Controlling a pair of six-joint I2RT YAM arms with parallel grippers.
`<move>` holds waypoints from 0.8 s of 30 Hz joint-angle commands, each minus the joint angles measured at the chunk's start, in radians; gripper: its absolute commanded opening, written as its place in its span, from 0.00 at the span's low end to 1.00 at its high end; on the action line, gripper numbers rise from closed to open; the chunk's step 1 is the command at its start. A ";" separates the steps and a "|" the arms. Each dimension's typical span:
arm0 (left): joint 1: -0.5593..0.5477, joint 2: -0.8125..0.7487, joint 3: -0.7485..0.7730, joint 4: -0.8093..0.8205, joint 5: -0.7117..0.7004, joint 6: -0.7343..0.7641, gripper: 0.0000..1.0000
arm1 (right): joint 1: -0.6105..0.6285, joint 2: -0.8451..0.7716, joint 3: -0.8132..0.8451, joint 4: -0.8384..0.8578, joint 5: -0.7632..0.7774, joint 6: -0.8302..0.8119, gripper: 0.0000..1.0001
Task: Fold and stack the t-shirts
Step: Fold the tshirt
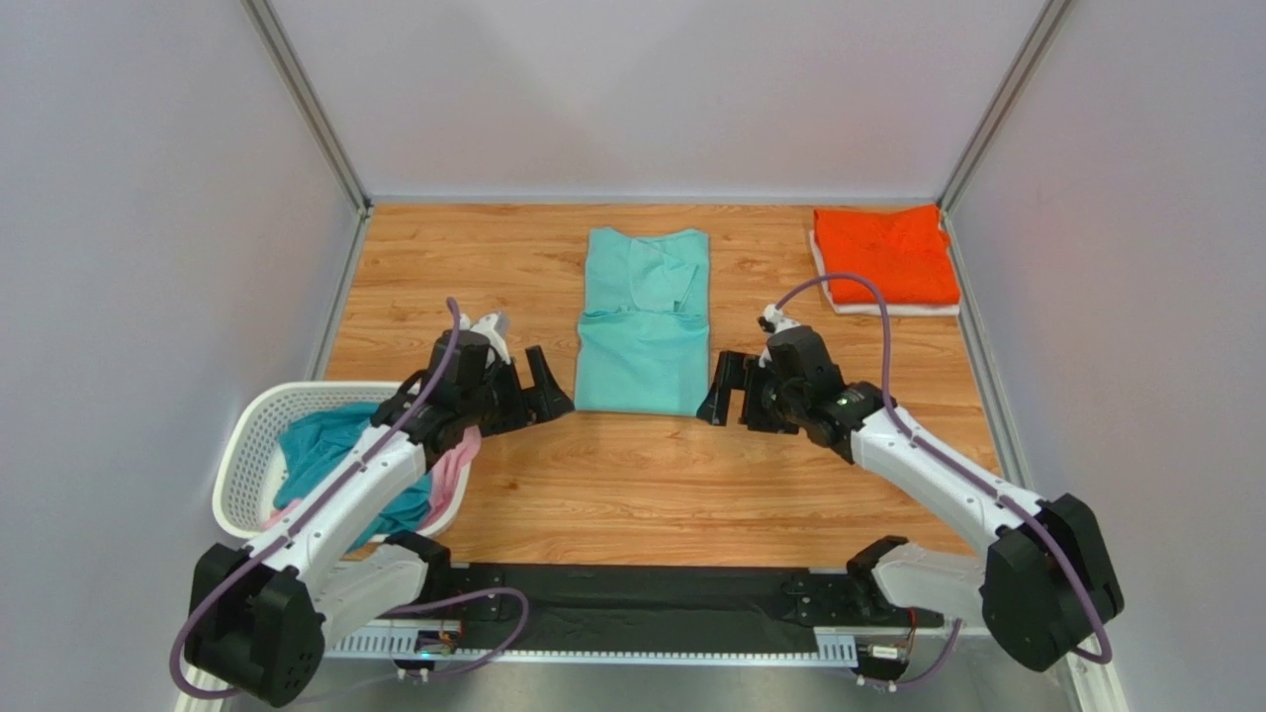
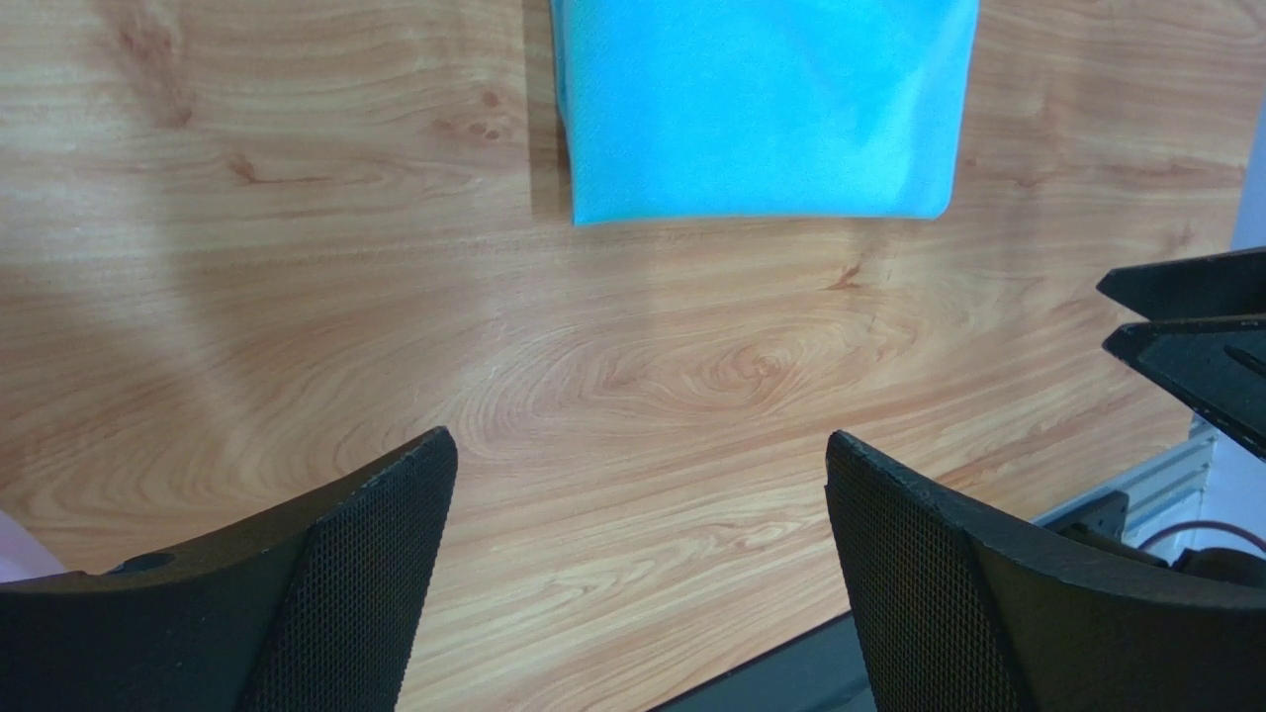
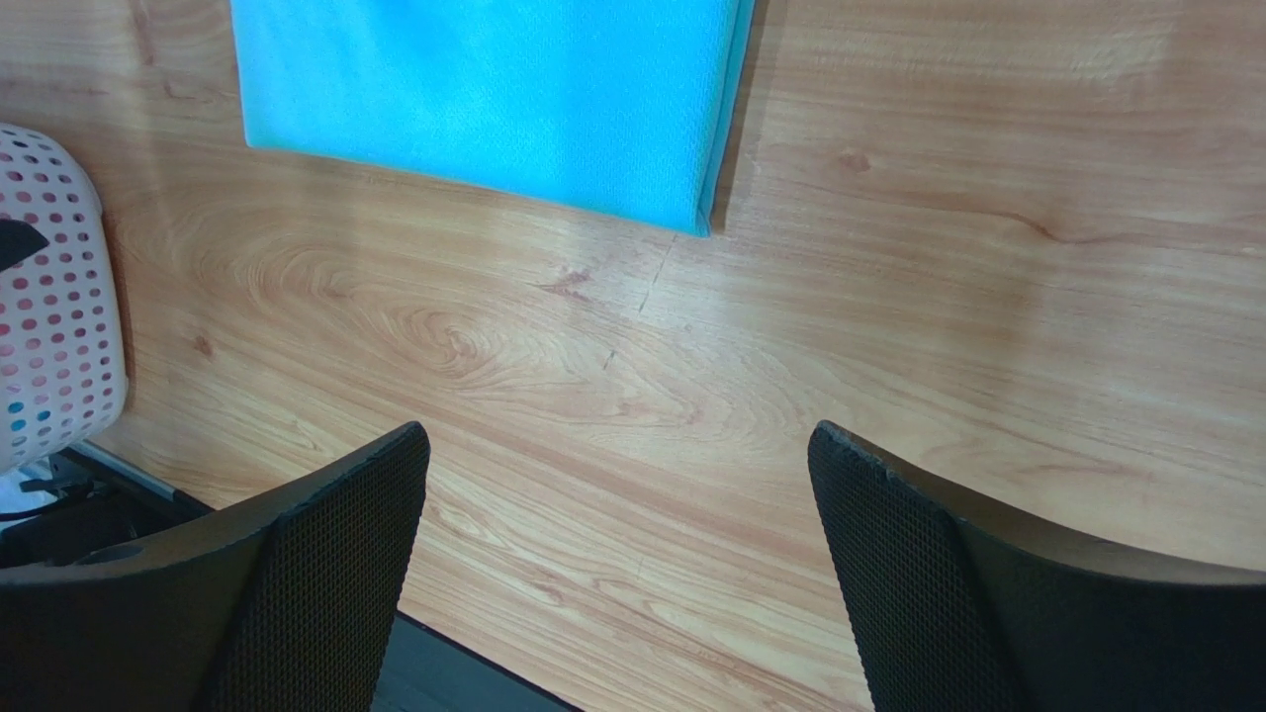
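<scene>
Mint-teal t-shirt (image 1: 642,334) lies flat mid-worktop (image 1: 624,475), sleeves seemingly folded in; limp, light cloth, best pinched at its near hem corners. Both arms' jaws gape empty beside those corners

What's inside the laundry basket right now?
A teal-blue shirt and a pink one draped over the basket rim. The left arm crosses it, so anything beneath is hidden.
</scene>
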 commanded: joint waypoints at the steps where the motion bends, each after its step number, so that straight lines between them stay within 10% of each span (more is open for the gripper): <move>1: -0.004 0.023 -0.026 0.100 0.030 -0.026 1.00 | 0.010 0.021 -0.031 0.134 -0.046 0.038 1.00; 6: -0.004 0.207 -0.016 0.205 0.108 -0.043 1.00 | 0.011 0.136 0.004 0.170 -0.027 0.027 0.96; 24: -0.004 0.674 0.141 0.314 0.148 -0.040 0.47 | 0.025 0.486 0.130 0.227 0.030 0.017 0.54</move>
